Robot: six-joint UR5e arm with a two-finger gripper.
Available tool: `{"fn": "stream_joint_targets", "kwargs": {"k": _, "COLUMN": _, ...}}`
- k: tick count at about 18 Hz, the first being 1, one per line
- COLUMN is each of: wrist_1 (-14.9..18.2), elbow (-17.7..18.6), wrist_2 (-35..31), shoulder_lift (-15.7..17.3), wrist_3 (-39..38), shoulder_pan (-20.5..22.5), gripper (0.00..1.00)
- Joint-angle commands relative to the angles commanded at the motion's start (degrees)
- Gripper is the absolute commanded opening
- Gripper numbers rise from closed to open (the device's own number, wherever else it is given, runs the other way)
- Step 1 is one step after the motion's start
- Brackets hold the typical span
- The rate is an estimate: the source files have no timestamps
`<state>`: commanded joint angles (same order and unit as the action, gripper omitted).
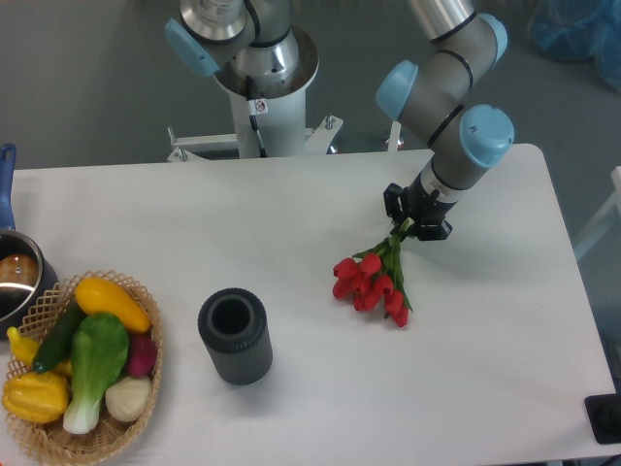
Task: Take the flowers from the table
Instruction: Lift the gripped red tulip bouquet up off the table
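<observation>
Gripping at the stem end, the hand sits low over the right half of the desk, its dark fingers closed around the green stems of the flowers. Grasp reads as clenched on the stems; contact point itself is partly hidden by the finger bodies.

Flowers: small red tulip bunch, heads pointing down-left away from the hand, stems running up-right into it. Whether the blooms touch the desk surface or hang just above it cannot be told from this view.

Handling judgement: light, limp load. Stems thin and bendy, so the heads will droop and swing once raised. Blooms soft, easily crushed, so the stems are the right place to hold, near the tied part if possible. A hold this far toward the stem tips leaves most of the bunch hanging free; risk of slipping out or pivoting in the fingers.

Also on the desk, well apart to the left: a dark ribbed cylinder standing upright with open top, a wicker basket of vegetables at the left corner, and a pot at the far left edge.
</observation>
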<state>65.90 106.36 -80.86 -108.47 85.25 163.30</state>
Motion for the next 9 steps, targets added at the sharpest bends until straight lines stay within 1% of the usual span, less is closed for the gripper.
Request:
{"fn": "stream_joint_targets", "kwargs": {"k": 2, "wrist_1": 4.04, "elbow": -3.24, "wrist_2": 0.09, "shoulder_lift": 2.72, "wrist_3": -0.17, "shoulder_pan": 0.35, "gripper": 0.25}}
{"fn": "stream_joint_targets", "kwargs": {"k": 3, "wrist_1": 4.41, "elbow": -4.31, "wrist_2": 0.44, "shoulder_lift": 3.78, "wrist_3": -0.26, "shoulder_pan": 0.35, "gripper": 0.25}}
{"fn": "stream_joint_targets", "kwargs": {"k": 5, "wrist_1": 4.06, "elbow": -5.19, "wrist_2": 1.31, "shoulder_lift": 4.84, "wrist_3": -0.18, "shoulder_pan": 0.7, "gripper": 0.25}}
{"fn": "stream_joint_targets", "kwargs": {"k": 7, "wrist_1": 4.06, "elbow": -7.47, "wrist_2": 7.0, "shoulder_lift": 7.03, "wrist_3": -0.26, "shoulder_pan": 1.84, "gripper": 0.24}}
{"fn": "stream_joint_targets", "kwargs": {"k": 9, "wrist_1": 4.06, "elbow": -8.88, "wrist_2": 12.45, "shoulder_lift": 8.7, "wrist_3": -0.7, "shoulder_pan": 2.9, "gripper": 0.24}}
